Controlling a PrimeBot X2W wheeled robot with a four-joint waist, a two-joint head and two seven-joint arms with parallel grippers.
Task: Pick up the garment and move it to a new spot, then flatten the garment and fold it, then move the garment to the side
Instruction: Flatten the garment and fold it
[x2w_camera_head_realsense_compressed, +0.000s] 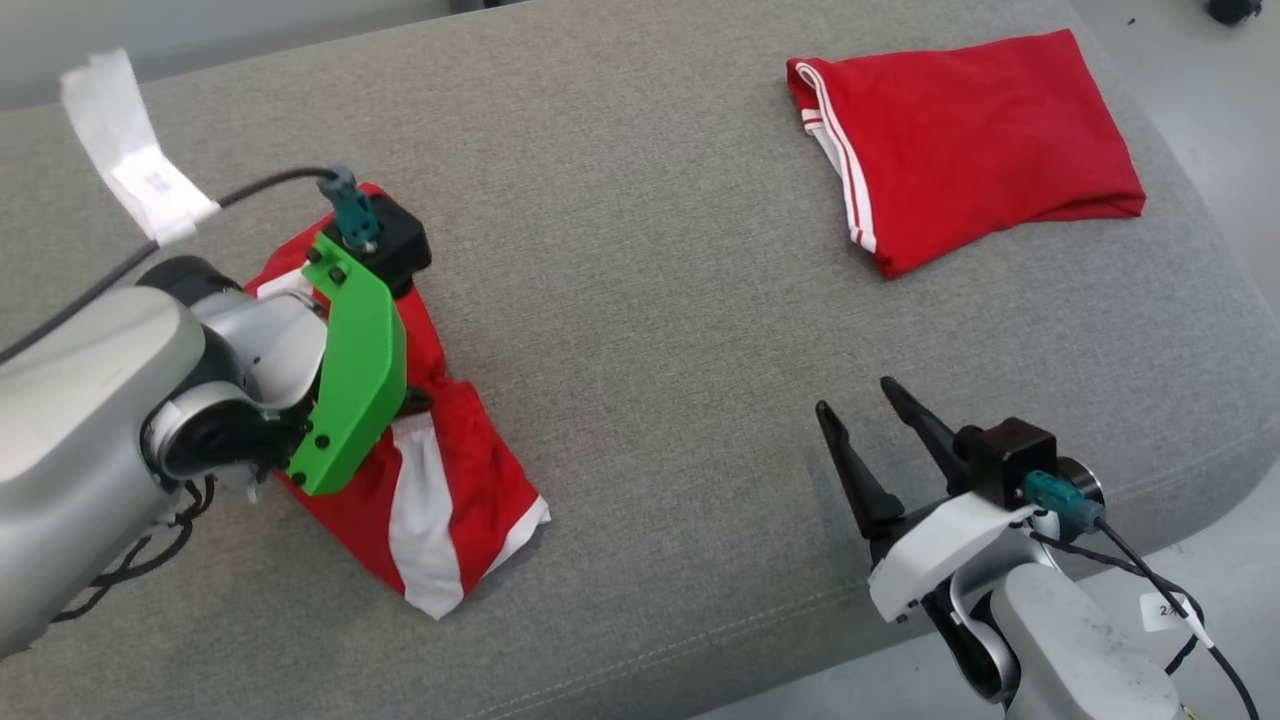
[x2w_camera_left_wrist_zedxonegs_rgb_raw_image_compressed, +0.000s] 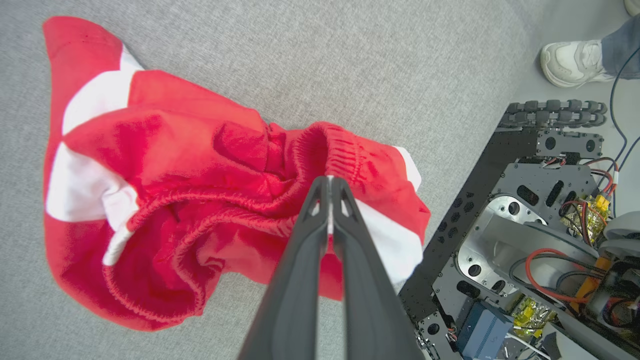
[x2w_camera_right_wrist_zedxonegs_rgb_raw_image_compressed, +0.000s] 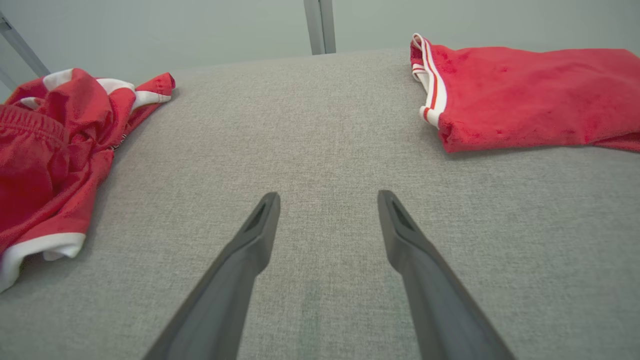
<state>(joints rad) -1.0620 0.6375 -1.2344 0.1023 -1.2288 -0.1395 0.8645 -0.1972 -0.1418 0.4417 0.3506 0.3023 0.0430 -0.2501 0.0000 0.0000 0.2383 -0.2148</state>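
Note:
The garment (x2w_camera_head_realsense_compressed: 450, 480) is a crumpled pair of red shorts with white panels, lying at the left of the grey cushioned surface (x2w_camera_head_realsense_compressed: 640, 250). My left arm's green bracket (x2w_camera_head_realsense_compressed: 355, 370) hangs over it and hides the fingers. In the left wrist view my left gripper (x2w_camera_left_wrist_zedxonegs_rgb_raw_image_compressed: 329, 179) is shut on the garment's (x2w_camera_left_wrist_zedxonegs_rgb_raw_image_compressed: 175, 165) gathered elastic waistband. My right gripper (x2w_camera_head_realsense_compressed: 855, 396) stands open over bare fabric near the front right, holding nothing. The right wrist view has its open fingers (x2w_camera_right_wrist_zedxonegs_rgb_raw_image_compressed: 327, 196) well apart from the garment (x2w_camera_right_wrist_zedxonegs_rgb_raw_image_compressed: 50, 150) at far left.
A second red garment (x2w_camera_head_realsense_compressed: 970, 140), folded, with white stripes on its edge, lies at the back right (x2w_camera_right_wrist_zedxonegs_rgb_raw_image_compressed: 525, 95). The cushion's rounded edge (x2w_camera_head_realsense_compressed: 1180, 480) drops off at the right and front. The robot's base (x2w_camera_left_wrist_zedxonegs_rgb_raw_image_compressed: 525, 250) and a person's shoe (x2w_camera_left_wrist_zedxonegs_rgb_raw_image_compressed: 572, 62) are beside the surface.

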